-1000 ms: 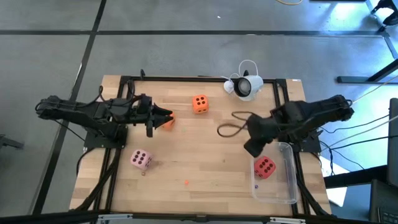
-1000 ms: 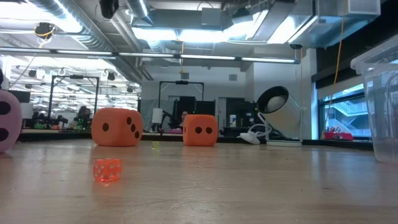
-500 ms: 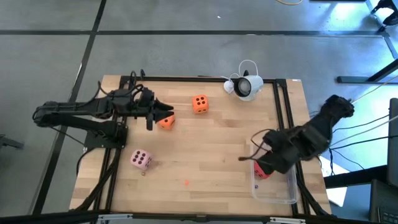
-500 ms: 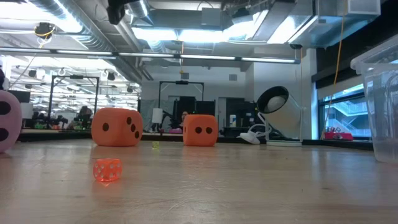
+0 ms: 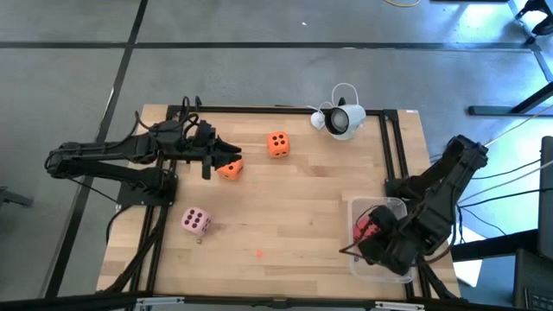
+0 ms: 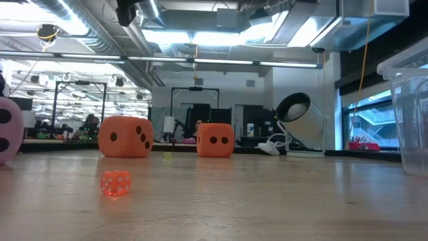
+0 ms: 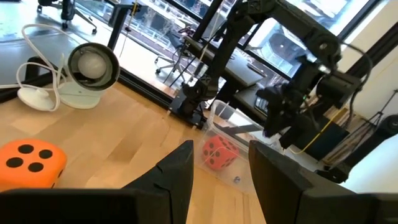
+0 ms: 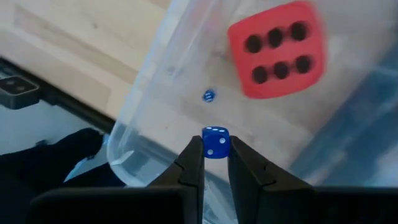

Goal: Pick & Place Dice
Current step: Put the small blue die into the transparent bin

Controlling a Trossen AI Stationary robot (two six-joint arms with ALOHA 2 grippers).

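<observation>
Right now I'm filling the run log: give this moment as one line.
right gripper: shut on small blue die, over clear bin | red die: in bin | left gripper: open, by orange die

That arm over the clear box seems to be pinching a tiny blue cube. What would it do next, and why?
Probably open its fingers and let go. The right gripper pinches a small blue die directly above the clear plastic bin, where a red die and another tiny blue die already lie. Released here, it should land inside. The left gripper waits by an orange die.
</observation>
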